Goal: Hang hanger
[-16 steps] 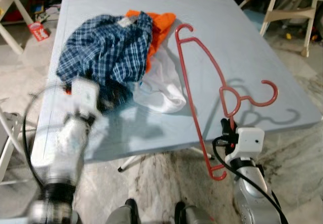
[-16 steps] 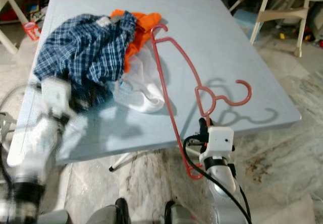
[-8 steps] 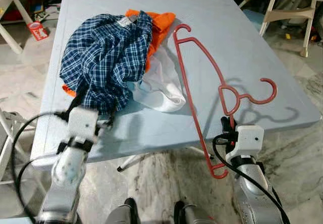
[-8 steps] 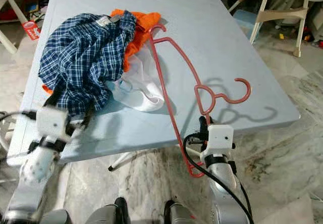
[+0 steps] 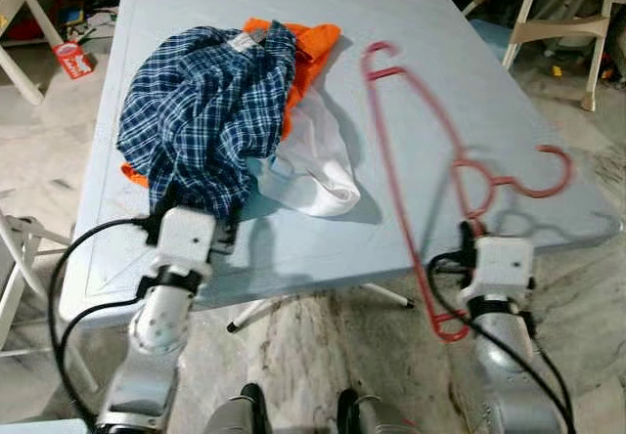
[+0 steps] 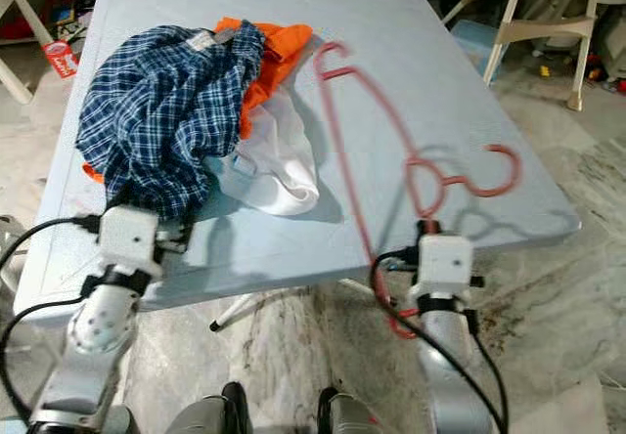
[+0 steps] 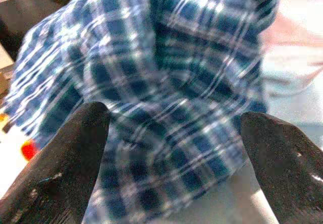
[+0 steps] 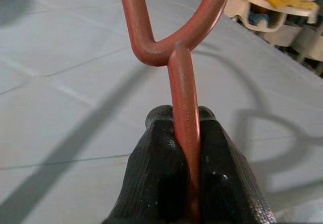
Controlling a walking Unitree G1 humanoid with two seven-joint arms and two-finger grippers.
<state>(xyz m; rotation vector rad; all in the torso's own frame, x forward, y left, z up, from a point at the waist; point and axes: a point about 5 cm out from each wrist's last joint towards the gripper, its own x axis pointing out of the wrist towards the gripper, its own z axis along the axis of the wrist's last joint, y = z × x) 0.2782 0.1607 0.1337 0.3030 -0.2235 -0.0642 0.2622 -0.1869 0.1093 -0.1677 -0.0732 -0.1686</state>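
- Hanger (image 5: 430, 155), red and thin-barred, is held by its shoulder bar in the right hand (image 8: 184, 133), whose two black fingers are closed tight on the bar just below the fork.
- Compared with half a second ago, the hanger is seen shifted away from the plaid shirt (image 5: 210, 111) and is blurred by motion, while the shirt and the table (image 5: 469, 53) keep their place in the picture; so the hanger itself is being swung, not the camera.
- Its hook (image 5: 548, 170) is now carried out toward the table's right edge, and its lower corner hangs below the table's near edge, beside the right arm.
- The hanger is judged to be lifted clear of the table, since a separate shadow of it is cast on the tabletop.
- The left hand (image 7: 174, 143) is at the near hem of the plaid shirt; its fingers (image 7: 65, 158) are spread wide and nothing is gripped between them.
- The plaid shirt is heaped over an orange garment (image 5: 311, 48) and a white garment (image 5: 313, 165), untouched as far as can be seen.
- The grasp is judged secure, so carrying the hanger to a rail is what remains; no rail is in sight.
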